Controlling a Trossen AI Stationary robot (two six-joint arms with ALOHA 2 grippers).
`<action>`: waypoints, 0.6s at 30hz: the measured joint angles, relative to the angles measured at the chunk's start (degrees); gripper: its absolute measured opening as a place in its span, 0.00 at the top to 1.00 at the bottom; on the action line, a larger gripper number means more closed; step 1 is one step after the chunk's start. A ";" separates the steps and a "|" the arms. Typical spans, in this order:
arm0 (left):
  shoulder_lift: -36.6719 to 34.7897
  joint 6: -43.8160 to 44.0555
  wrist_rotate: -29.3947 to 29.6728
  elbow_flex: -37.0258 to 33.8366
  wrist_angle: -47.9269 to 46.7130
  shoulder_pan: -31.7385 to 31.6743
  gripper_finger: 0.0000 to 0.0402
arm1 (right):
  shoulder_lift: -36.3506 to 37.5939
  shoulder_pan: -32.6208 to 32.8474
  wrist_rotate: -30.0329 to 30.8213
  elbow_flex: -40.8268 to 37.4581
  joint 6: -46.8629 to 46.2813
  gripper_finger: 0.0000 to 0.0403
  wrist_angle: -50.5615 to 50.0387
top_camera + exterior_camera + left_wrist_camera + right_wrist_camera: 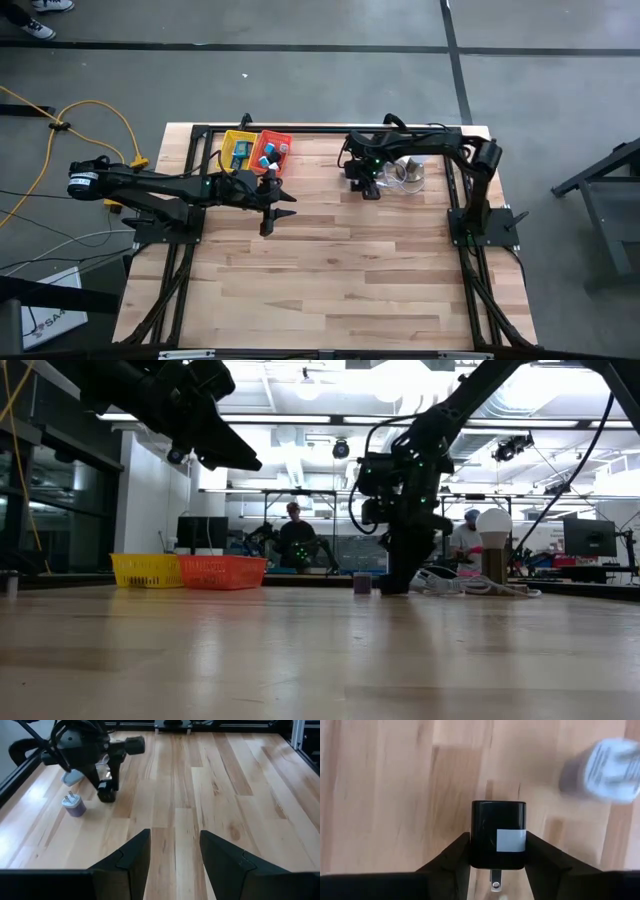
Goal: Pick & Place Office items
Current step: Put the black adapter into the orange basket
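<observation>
My right hand (497,857) is pinching a black plug adapter (498,834) between its two fingers (451,855); the adapter carries a pale label on its face and a metal prong shows at its lower end. In the low view this hand (397,582) stands right down at the table (340,270), near the far edge. Just beside it on the table stands a small lilac-white plug adapter (74,805) with its prongs pointing up; the two are apart, not touching. On the other side of the hand, close by, lie a white cable (455,584) and a round white light bulb (493,523).

Well apart from my right hand, toward my left arm, a yellow basket (236,150) and an orange basket (271,150) sit side by side, touching; the yellow one holds small teal-blue pieces, the orange one small blue, white and black pieces, too small to tell further.

My left hand (277,206) hangs above the table just in front of the baskets, its fingers (131,857) spread and holding nothing.

People (296,535) show in the room behind the table.
</observation>
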State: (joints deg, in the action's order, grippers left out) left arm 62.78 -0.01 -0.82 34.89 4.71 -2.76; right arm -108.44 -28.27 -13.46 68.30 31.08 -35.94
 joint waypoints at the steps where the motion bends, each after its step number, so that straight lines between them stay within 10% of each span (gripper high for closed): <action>1: 0.00 -0.58 0.00 0.00 0.01 0.02 0.59 | 0.42 0.27 0.24 -0.06 -0.03 0.66 -0.61; 18: 0.00 -1.66 -0.02 0.00 2.54 0.09 0.59 | 13.01 8.89 -0.02 0.02 -8.67 0.66 2.19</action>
State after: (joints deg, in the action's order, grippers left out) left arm 62.78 -1.67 -0.84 34.89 7.25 -2.68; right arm -95.43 -19.38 -13.48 68.31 22.42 -33.74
